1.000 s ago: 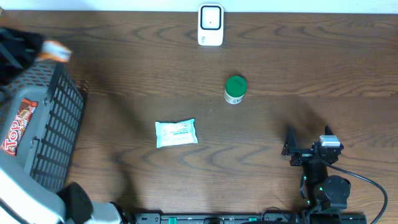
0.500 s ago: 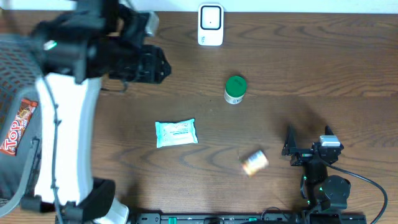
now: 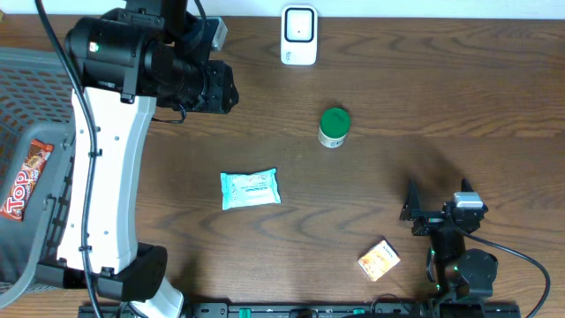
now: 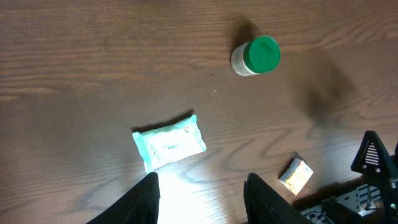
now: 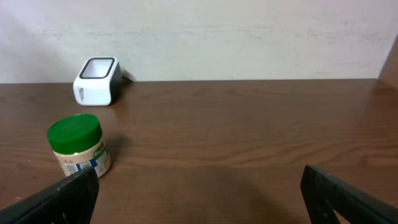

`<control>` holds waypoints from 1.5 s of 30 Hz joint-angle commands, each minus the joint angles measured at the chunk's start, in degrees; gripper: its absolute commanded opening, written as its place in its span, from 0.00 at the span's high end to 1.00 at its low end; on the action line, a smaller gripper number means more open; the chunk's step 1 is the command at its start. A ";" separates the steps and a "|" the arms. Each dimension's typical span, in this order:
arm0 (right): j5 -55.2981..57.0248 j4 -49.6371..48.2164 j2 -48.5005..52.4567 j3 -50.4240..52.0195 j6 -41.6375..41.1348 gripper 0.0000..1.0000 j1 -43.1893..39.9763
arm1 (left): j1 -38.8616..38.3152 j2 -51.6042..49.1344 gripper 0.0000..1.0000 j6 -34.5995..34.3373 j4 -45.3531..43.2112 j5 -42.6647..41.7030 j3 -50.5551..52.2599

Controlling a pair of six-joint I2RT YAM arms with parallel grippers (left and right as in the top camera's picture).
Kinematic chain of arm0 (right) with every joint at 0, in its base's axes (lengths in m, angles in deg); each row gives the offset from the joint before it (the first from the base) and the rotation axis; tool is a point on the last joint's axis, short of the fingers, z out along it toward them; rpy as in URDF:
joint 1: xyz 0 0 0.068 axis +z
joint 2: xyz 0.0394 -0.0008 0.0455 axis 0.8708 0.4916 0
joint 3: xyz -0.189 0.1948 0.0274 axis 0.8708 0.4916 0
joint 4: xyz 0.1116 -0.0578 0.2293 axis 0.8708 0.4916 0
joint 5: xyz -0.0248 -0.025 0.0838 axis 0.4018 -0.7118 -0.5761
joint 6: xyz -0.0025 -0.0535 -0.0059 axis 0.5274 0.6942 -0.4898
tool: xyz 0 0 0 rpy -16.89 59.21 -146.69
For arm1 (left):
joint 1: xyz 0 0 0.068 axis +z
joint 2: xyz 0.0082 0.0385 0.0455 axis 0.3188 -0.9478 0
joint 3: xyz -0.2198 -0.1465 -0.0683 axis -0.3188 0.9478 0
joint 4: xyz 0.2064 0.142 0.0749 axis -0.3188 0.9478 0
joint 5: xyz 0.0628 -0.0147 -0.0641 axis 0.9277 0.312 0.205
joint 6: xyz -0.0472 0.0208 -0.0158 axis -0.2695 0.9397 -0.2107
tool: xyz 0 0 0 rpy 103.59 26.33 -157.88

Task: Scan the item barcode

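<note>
Small orange box (image 3: pixel 380 261) lay flat on table (image 3: pixel 494 79) near front edge, just left of right gripper (image 3: pixel 438 201), not touching. Right gripper's jaws wide, empty. Left gripper (image 4: pixel 202 205) raised well apart from box, jaws part-spread, holding nothing. Scanner (image 3: pixel 299 35) at far edge.

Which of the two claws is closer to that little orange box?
Right. The small orange box lies just left of the right gripper, back toward its base. The left gripper hangs high over the far left of the table, beyond the wipes packet.
</note>
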 commanded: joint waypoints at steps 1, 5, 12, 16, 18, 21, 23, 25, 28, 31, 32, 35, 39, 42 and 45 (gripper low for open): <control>0.11 0.20 0.00 0.04 -0.57 0.01 0.07 | -0.02 0.52 0.55 0.11 -0.02 0.76 -0.61; 0.11 0.20 0.00 0.04 -0.57 0.01 0.07 | -0.02 0.52 0.55 0.13 -0.02 0.76 -0.61; 0.11 0.20 0.00 0.04 -0.59 0.01 0.07 | -0.02 0.50 0.50 0.13 0.15 0.76 -0.61; 0.11 0.20 0.00 0.04 -0.57 0.01 0.07 | -0.02 0.48 0.43 0.15 0.44 0.76 -0.61; 0.09 0.20 0.00 0.04 -0.59 0.01 0.07 | -0.02 0.42 0.43 0.13 0.46 0.72 -0.61; 0.11 0.20 0.00 0.04 -0.59 0.01 0.07 | -0.15 0.09 0.36 0.11 0.63 0.31 -0.61; 0.11 0.20 0.00 0.04 -0.57 0.01 0.07 | -0.50 -0.35 0.32 0.13 1.31 0.33 -0.61; 0.11 0.20 0.00 0.04 -0.59 0.01 0.07 | -1.14 -1.01 0.31 0.13 1.92 0.31 -0.61; 0.11 0.20 0.00 0.04 -0.57 0.01 0.07 | -2.40 -2.36 0.25 0.13 2.36 0.31 -0.59; 0.11 0.20 0.00 0.04 -0.57 0.01 0.07 | -4.20 -3.96 0.08 0.13 2.58 0.31 -0.59; 0.11 0.20 0.00 0.04 -0.57 0.01 0.07 | -5.01 -4.79 0.04 0.13 2.75 0.28 -0.59; 0.11 0.20 0.00 0.04 -0.59 0.01 0.07 | -6.75 -7.23 0.04 -0.39 3.28 -3.21 -0.57; 0.11 0.20 0.00 0.04 -0.57 0.01 0.07 | -7.74 -12.00 0.04 -0.37 3.21 -17.20 -0.55; 0.11 0.20 0.00 0.04 -0.59 0.01 0.07 | -8.15 -16.09 0.04 -0.28 3.17 -24.50 -0.55; 0.11 0.20 0.00 0.04 -0.57 0.01 0.07 | -8.83 -19.34 0.04 -0.28 3.48 -24.90 -0.37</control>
